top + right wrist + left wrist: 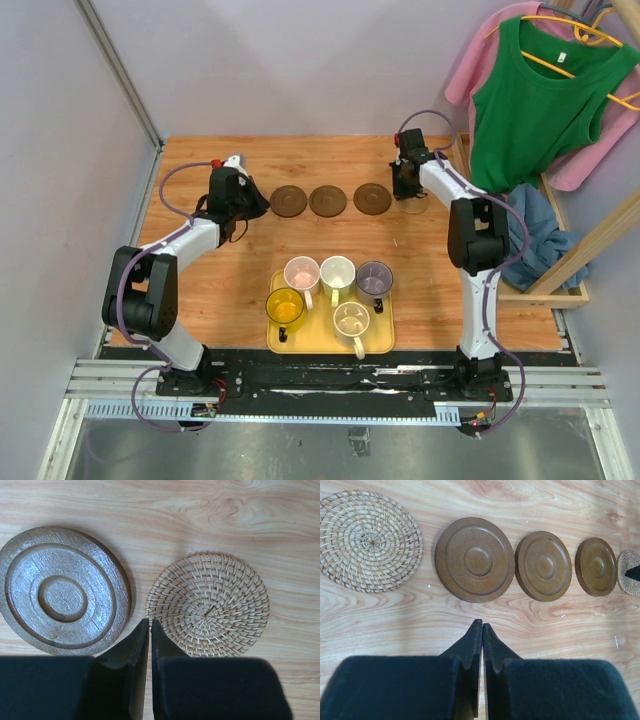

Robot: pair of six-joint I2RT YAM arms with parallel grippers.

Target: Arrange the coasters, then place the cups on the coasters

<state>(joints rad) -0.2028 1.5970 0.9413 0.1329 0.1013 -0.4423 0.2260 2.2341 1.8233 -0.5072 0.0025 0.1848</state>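
Three brown coasters (328,200) sit in a row at the upper middle, a woven coaster (369,541) at each end. Five cups (338,272) stand on the yellow tray (383,332) below. The left gripper (482,625) and right gripper (150,621) are squeezed closed, empty.

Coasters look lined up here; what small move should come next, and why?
Probably nudge the right-hand coasters left with the shut, empty right gripper to close the gap in the row: two woven tan coasters and three brown wooden coasters already form a row, while all five small mugs stand on the yellow rectangular tray.
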